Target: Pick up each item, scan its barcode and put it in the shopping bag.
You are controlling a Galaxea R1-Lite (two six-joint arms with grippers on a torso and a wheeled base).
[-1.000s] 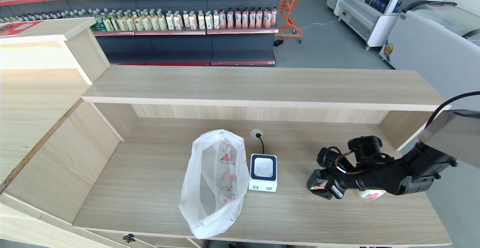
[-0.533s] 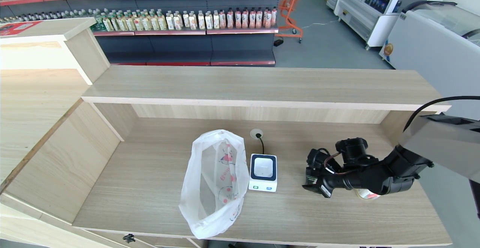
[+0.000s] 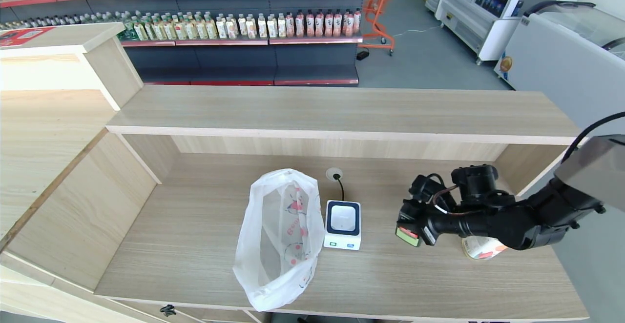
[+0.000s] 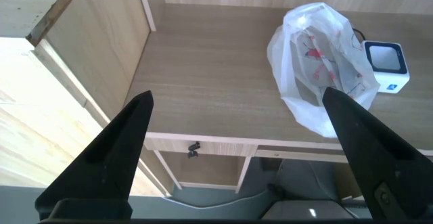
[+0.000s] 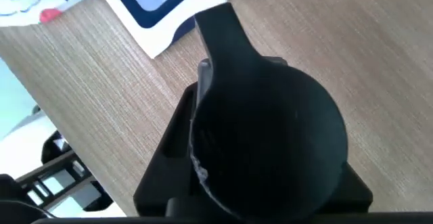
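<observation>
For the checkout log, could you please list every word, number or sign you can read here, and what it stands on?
Nothing can be quoted: all the print is too small or blurred.
Bag: red print, blurred.
Scanner: green mark on the front, too small.
Item in the right gripper: green and red label, blurred.
Cup: red print, blurred.
Bottles: labels too small.

The right arm [image 3: 512,218] is built of glossy black rounded joints below a grey boxy link; a black cable and reddish wires are looped along it. The left pincer [image 4: 237,94] is formed of two dark tapered fingers [image 4: 108,163].
</observation>
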